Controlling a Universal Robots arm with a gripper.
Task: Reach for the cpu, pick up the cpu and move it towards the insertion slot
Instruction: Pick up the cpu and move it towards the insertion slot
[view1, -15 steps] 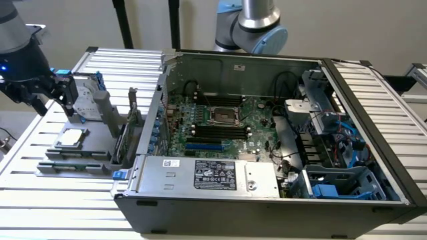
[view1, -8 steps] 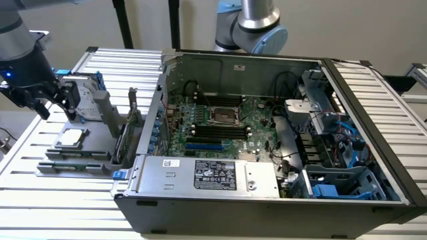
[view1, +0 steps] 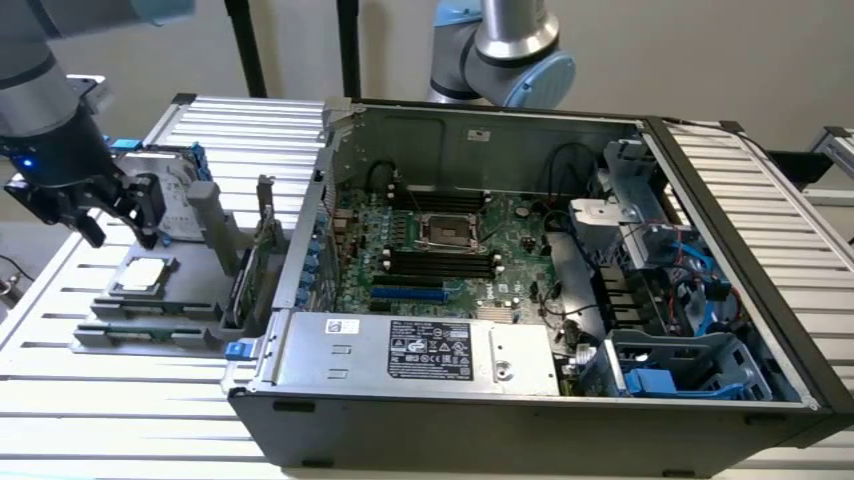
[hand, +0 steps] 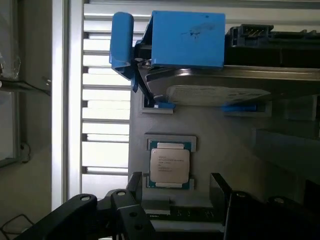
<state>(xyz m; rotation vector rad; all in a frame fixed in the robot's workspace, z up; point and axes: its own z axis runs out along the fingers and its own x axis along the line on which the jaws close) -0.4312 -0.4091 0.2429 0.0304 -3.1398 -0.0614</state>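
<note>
Currently the cpu is lying flat, silver face up, in a shallow recess of the grey holder. The holder is sitting on the slatted table at the exterior view's left, outside the pc case. In the wrist view the cpu is showing green board edges at two opposite ends, w/ printing on its lid too small to read. The gripper is hanging above the chip and near it, not touching, w/ both black fingers spread apart and grasping nothing. The fingers' outer parts are being cut off by the wrist pic's edge, and the arm above the gripper is running out of the exterior frame. Beside the chip on the same holder, the upright hard drive w/ blue rails is standing on edge. In the exterior view it is partly hidden behind the gripper. The insertion slot is sitting well apart from the chip, inside the case near the middle of the motherboard. Its silver frame is catching light around a dark centre, w/ pin detail impossible to make out. Cables and drive cages are covering the case's far side at the exterior view's right. A 2nd robot arm is standing behind the case, cut off at the top.
</note>
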